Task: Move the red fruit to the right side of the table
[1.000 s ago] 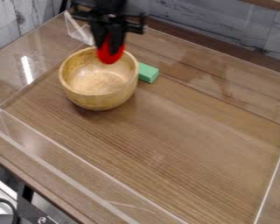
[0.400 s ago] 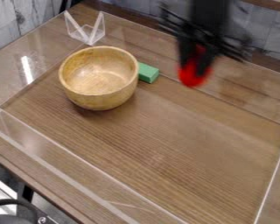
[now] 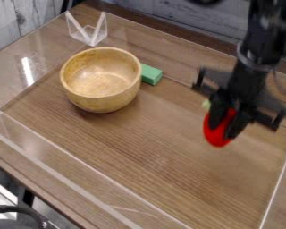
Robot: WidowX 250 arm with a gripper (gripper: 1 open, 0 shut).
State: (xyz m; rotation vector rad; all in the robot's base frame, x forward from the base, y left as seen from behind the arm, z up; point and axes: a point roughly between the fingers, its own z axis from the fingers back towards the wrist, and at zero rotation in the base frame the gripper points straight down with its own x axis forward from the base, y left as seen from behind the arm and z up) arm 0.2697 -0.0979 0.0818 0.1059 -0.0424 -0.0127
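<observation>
Red fruit (image 3: 216, 128) over the right side, ready to be set down!

In the camera view, the fingers (image 3: 221, 111) are closed on the fruit, which hangs over the right part of the counter (image 3: 143, 167), well apart from the wooden bowl (image 3: 100, 79) and the green block (image 3: 150, 74) at left. Placing looks like the step in hand: lower it straight, let it touch the wood before the fingers part, then lift away cleanly, because a rounded fruit dropped from height could roll. Whether it touches the surface, I can't tell. As for brands, labels or writing, nothing readable here.
</observation>
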